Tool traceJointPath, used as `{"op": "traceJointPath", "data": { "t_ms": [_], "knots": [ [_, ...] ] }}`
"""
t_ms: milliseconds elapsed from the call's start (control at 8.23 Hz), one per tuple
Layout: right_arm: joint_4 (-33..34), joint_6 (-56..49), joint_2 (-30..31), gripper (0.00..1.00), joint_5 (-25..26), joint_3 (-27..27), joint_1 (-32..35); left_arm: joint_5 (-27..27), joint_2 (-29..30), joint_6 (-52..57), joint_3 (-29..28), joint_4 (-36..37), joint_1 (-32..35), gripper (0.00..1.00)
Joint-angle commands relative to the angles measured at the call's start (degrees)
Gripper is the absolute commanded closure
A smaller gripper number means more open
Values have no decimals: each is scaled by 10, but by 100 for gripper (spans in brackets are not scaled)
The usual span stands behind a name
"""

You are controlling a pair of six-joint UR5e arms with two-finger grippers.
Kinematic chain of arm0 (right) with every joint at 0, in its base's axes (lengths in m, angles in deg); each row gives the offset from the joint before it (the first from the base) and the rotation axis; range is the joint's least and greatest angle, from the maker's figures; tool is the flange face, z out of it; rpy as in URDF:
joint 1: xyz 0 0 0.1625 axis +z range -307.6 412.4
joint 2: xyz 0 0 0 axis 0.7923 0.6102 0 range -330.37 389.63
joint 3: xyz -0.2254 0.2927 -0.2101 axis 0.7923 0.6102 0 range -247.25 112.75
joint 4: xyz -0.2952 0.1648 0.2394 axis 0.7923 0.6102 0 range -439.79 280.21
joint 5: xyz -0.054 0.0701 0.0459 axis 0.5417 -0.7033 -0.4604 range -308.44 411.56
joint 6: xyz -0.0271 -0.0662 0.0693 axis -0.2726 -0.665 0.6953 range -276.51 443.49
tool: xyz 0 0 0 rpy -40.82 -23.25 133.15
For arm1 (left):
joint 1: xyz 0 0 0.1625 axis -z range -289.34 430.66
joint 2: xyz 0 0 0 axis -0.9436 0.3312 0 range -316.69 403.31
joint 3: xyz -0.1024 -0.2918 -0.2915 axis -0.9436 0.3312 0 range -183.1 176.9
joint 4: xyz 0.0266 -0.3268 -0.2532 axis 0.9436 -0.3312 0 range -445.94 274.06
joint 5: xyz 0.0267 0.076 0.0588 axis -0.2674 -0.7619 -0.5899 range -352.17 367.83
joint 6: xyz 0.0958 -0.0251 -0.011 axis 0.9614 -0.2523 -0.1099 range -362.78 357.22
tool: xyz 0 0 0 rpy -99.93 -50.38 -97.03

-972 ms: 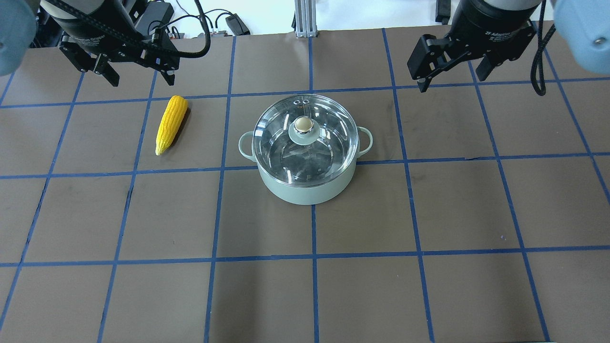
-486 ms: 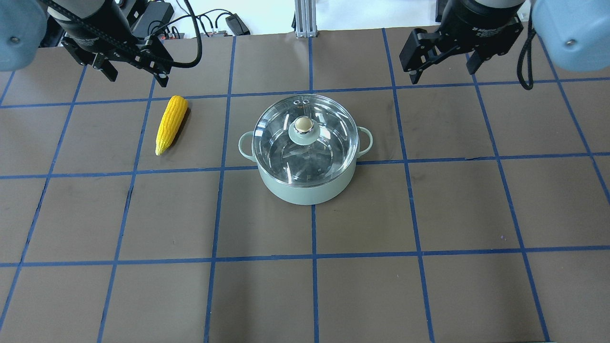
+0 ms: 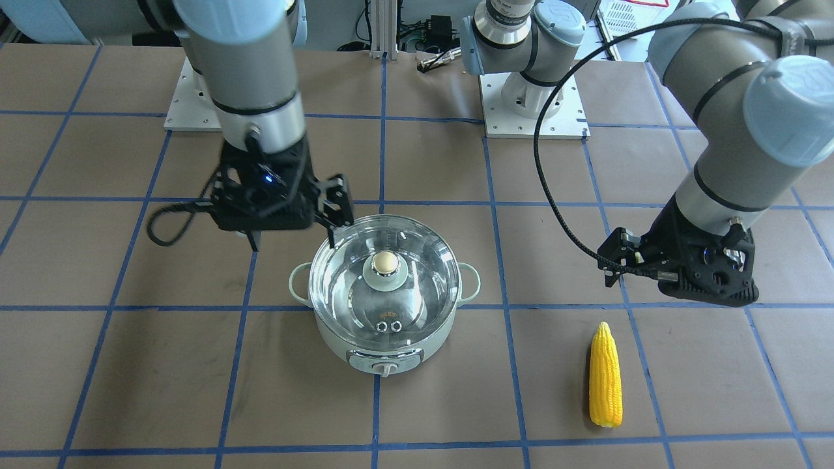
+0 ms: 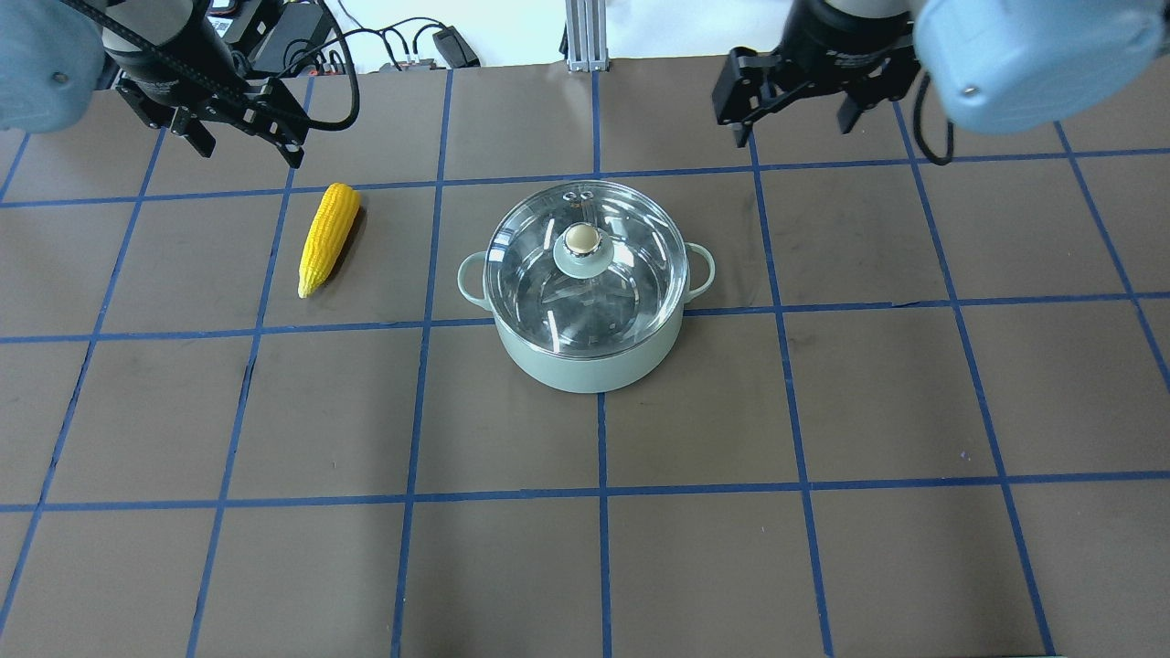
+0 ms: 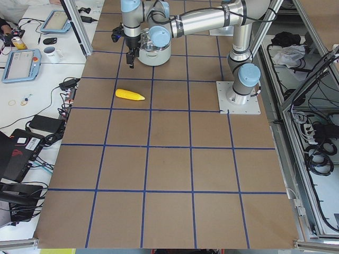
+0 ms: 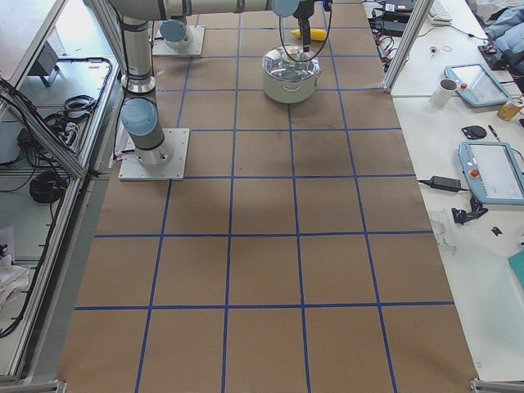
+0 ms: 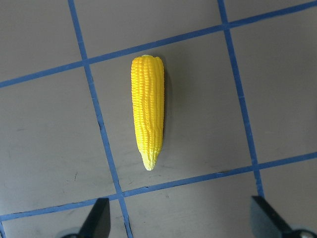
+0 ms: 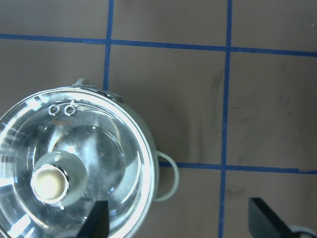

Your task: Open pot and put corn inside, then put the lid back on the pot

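The pale mint-green pot [image 4: 594, 370] stood upright, closed by its clear glass lid [image 4: 635, 274], with the beige knob [image 4: 583, 239] on top and the vent holes [image 4: 574, 196] at the far edge. The yellow corn [image 4: 327, 238] lay flat well to its left, pointed tip toward the near side

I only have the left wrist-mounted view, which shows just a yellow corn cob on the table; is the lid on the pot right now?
Observer: Yes, the clear glass dome lid sits closed on the round mint-green pot.
Operator: Thank you; where is the right end effector?
Observer: The right end effector is open above the table near the pot, holding nothing.
Operator: Which side of the pot is the corn on?
Observer: The yellow corn cob lies to the robot's left of it, not touching.
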Motion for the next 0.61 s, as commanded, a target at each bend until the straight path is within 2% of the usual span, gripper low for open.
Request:
{"op": "traceJointPath", "data": {
  "t_ms": [0, 243, 486],
  "knots": [
    [68, 138, -85, 0, 6, 17, 74, 1, 57, 15, 19, 37, -16, 0],
    [78, 161, -117, 0, 7, 12, 82, 1, 129, 36, 21, 107, -17, 0],
    [77, 175, -118, 0, 7, 12, 91, -2, 174, 72, 21, 166, -19, 0]
  ]
}}
